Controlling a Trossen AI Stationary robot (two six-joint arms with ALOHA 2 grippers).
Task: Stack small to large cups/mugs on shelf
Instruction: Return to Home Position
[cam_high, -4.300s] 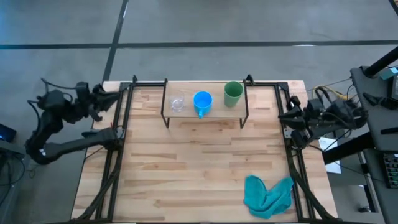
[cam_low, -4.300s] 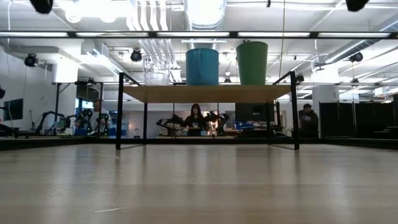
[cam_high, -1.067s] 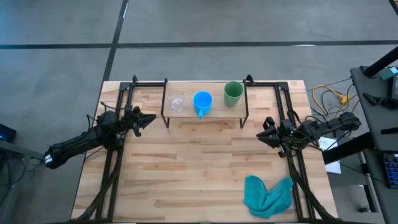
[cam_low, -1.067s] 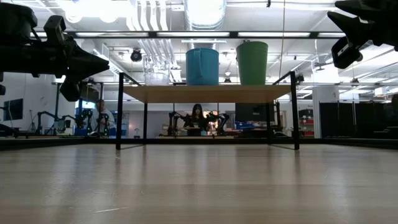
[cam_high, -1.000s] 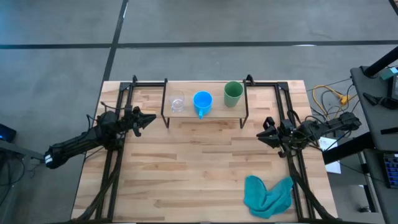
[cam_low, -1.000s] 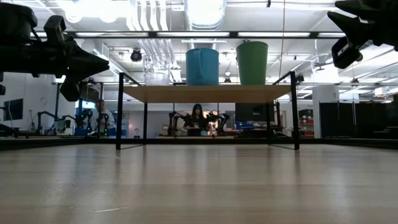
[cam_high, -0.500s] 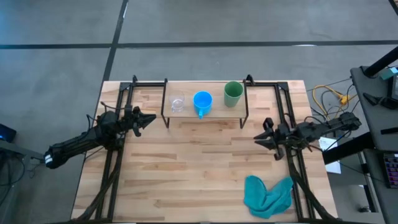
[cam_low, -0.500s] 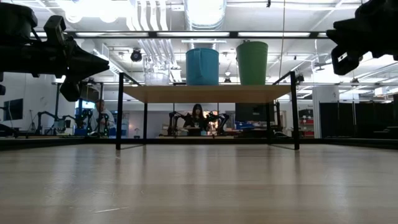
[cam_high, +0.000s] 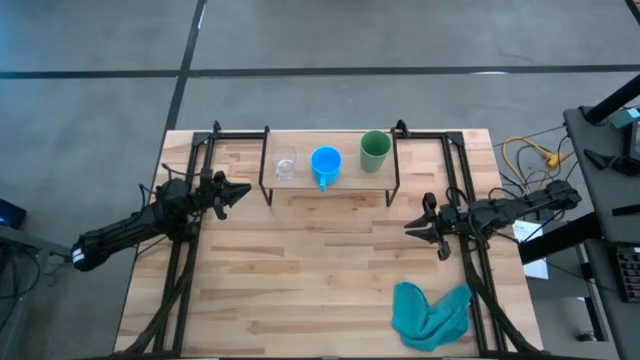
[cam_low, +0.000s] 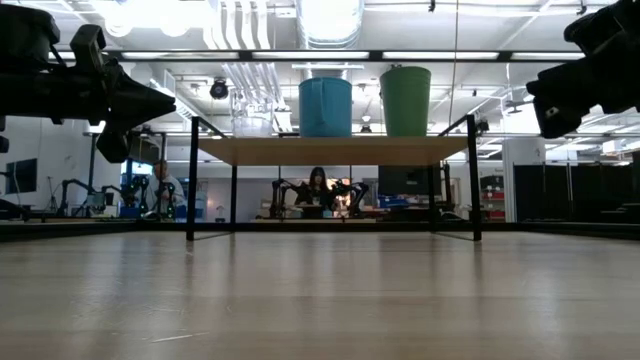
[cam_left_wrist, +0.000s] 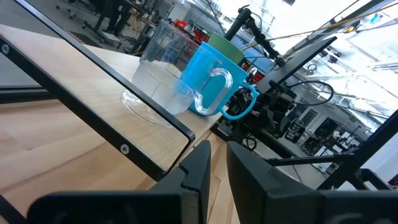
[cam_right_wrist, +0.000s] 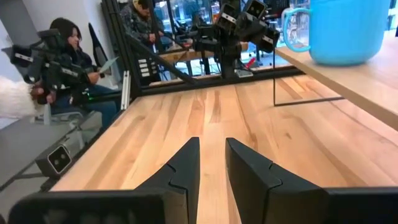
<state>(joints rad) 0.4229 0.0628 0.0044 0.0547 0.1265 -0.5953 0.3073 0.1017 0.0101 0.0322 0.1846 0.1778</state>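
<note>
The shelf (cam_high: 352, 175) stands at the table's far middle on thin black legs. On its board, from left to right, stand a clear glass cup (cam_high: 285, 165), a blue mug (cam_high: 326, 163) and a green cup (cam_high: 375, 150), each upright on its base; the low view shows the glass (cam_low: 252, 112), the mug (cam_low: 325, 106) and the green cup (cam_low: 405, 101). My left gripper (cam_high: 240, 189) hovers left of the shelf, part open and empty, pointing at the glass (cam_left_wrist: 158, 68) and the mug (cam_left_wrist: 211, 84). My right gripper (cam_high: 408, 228) hovers right of and nearer than the shelf, part open and empty.
A crumpled teal cloth (cam_high: 430, 312) lies near the table's front right corner. Black frame rails (cam_high: 185, 250) (cam_high: 470, 270) run along the table's left and right sides. Bare wood lies between the shelf and the near edge. People sit in the room beyond (cam_right_wrist: 68, 43).
My right gripper has gone a little toward the table's left and near edges and well down, away from the right rail. My left arm has gone well down and a little sideways; the three vessels have kept still.
</note>
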